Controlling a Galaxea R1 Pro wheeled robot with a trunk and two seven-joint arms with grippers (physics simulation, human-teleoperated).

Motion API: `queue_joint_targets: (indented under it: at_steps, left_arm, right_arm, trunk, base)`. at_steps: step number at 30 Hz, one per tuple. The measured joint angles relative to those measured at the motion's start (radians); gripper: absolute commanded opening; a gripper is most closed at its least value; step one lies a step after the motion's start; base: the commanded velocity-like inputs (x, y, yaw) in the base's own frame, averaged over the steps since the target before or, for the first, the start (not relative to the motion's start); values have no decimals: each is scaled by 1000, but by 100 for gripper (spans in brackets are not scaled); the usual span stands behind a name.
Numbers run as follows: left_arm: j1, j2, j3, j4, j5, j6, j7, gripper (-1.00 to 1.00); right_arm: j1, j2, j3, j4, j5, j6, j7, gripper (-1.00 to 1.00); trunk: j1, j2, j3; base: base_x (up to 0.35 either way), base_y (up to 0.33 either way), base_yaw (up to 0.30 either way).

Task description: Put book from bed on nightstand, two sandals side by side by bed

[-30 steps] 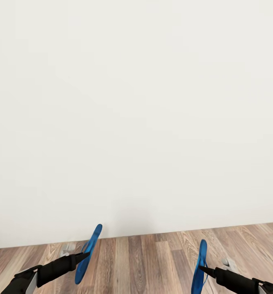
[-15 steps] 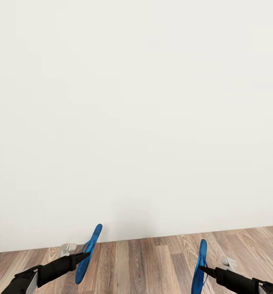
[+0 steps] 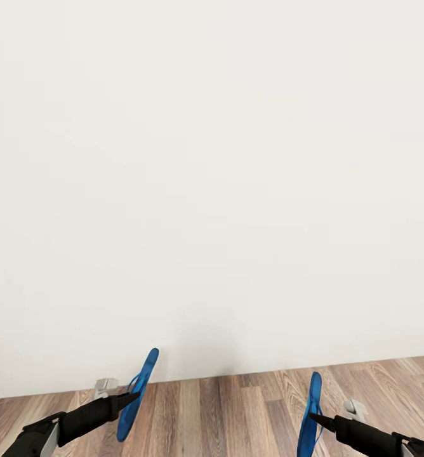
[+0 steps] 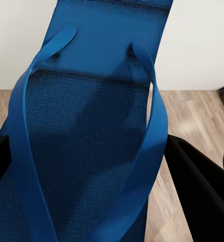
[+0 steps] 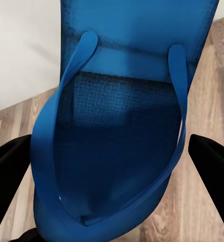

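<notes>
Each arm carries one blue sandal, and the head view looks at a plain white wall (image 3: 212, 178) with a strip of wood floor (image 3: 237, 412) along the bottom of the frame. At lower left, the left gripper (image 3: 131, 398) has its jaws closed on the left sandal (image 3: 136, 393), which stands on edge, tilted, well clear of the floor. At lower right, the right gripper (image 3: 313, 419) pinches the right sandal (image 3: 311, 416) the same way, nearly upright.

In the left wrist view the left sandal (image 4: 86, 151) fills the space between the dark fingers (image 4: 202, 191); in the right wrist view the right sandal (image 5: 122, 151) does likewise, with fingers (image 5: 212, 161) on both sides.

The risks, as I judge them: the bed is out of sight, so the base could run close to the wall, and a thin edge-on grip may let a sandal twist or slip during travel.
</notes>
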Motion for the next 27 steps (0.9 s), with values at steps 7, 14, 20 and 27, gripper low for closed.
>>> queue_joint_targets:
  at_steps: [7, 14, 20, 27]
  left_arm:
    - [0, 0, 0, 0, 0, 0, 0, -100]
    - [0, 0, 1, 0, 0, 0, 0, -100]
    - [0, 0, 1, 0, 0, 0, 0, -100]
    - [0, 0, 0, 0, 0, 0, 0, -100]
  right_arm:
    - [0, 0, 0, 0, 0, 0, 1, -100]
    - [0, 0, 0, 0, -2, 0, -5, -100]
    - [0, -1, -1, 1, -4, 0, -6, -100]
    - [0, -1, -1, 2, -4, 0, -6, -100]
  trunk:
    - [-15, 28, 13]
    - [-15, 28, 13]
    - [-15, 28, 13]
    - [-15, 28, 13]
  base:
    - [0, 0, 0]
    - [0, 0, 0]
    - [0, 0, 0]
    - [0, 0, 124]
